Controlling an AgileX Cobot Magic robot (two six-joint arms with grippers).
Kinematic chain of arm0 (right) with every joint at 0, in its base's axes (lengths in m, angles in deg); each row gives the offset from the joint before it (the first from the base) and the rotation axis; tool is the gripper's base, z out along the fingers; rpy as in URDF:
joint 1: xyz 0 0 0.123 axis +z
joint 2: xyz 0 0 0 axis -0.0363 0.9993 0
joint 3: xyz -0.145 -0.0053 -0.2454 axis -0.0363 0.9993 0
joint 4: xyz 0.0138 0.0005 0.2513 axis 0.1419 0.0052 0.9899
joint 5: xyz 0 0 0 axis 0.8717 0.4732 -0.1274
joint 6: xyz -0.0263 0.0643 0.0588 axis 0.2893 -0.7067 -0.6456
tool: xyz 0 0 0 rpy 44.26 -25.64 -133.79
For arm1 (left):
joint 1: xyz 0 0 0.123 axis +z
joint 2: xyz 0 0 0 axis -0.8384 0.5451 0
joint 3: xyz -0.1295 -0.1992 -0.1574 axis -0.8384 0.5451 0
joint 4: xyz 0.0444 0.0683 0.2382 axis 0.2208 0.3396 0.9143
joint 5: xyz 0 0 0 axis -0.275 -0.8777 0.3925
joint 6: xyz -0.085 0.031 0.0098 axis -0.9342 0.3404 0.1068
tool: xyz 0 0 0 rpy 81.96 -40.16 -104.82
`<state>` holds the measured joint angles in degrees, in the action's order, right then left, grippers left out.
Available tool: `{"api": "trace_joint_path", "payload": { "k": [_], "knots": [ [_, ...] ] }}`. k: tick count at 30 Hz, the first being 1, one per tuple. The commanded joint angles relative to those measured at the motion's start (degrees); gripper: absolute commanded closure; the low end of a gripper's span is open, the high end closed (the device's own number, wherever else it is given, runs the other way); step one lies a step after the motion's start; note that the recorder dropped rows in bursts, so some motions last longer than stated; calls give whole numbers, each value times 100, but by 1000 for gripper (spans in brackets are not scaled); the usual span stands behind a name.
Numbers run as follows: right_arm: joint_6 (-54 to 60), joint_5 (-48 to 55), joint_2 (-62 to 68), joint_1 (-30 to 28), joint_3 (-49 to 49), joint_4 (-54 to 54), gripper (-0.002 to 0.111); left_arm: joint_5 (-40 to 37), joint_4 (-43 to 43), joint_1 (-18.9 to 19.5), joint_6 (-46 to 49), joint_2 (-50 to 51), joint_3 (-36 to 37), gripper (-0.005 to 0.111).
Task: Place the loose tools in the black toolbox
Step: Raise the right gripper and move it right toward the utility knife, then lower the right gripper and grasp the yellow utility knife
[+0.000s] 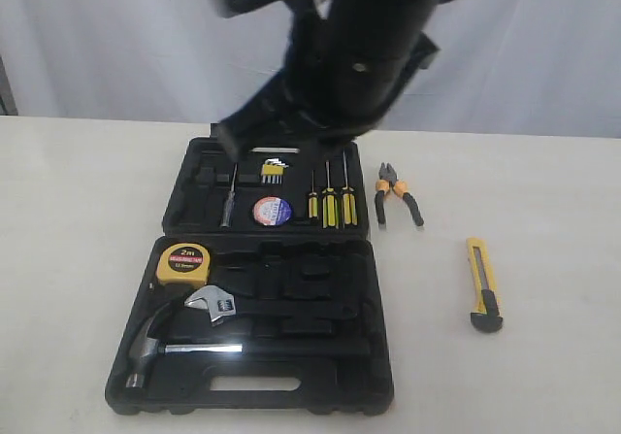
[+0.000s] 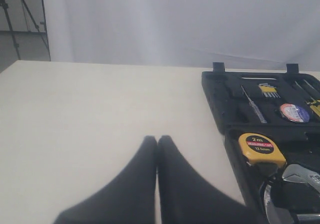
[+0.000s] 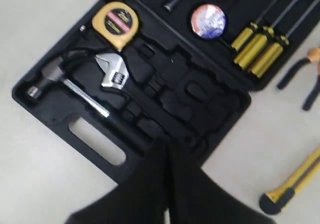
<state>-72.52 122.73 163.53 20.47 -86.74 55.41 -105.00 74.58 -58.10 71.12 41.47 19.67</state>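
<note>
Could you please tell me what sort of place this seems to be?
Probably a robot lab or test setup: a plain pale table, a white curtain behind it, and a tripod at the edge.

a cream table (image 1: 78, 259) stands before a pale white curtain (image 1: 97, 46).

Toolbox (image 1: 340, 385) open — tape roll (image 1: 273, 211), tape measure (image 1: 183, 264) inside, pliers (image 1: 397, 193), knife (image 1: 483, 296) outside
</note>
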Motion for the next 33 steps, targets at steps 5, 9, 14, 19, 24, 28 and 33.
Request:
{"api": "trace_joint_path", "payload": {
  "k": [5,9,14,19,24,28,33],
  "knots": [
    [134,-275,-1223,-1877,1611,183,109,-2,-14,-12,-1,-16,12,107],
    [133,-569,-1006,-2762,1905,230,109,-2,-14,-12,-1,-16,12,107],
    [91,-1052,-139,-3402,1918,536,109,-2,-14,-12,-1,-16,12,107],
    [69,-1081,894,-3492,1918,537,108,-2,-14,-12,-1,-16,12,107],
    [69,-1095,1474,-3492,1918,624,88,8,-14,-12,-1,-16,12,107],
    [-100,-1203,1576,-3492,1918,641,55,8,-14,-12,-1,-16,12,107],
    [-115,-1568,1594,-3492,1918,674,44,8,-14,-12,-1,-16,12,107]
  ]
}}
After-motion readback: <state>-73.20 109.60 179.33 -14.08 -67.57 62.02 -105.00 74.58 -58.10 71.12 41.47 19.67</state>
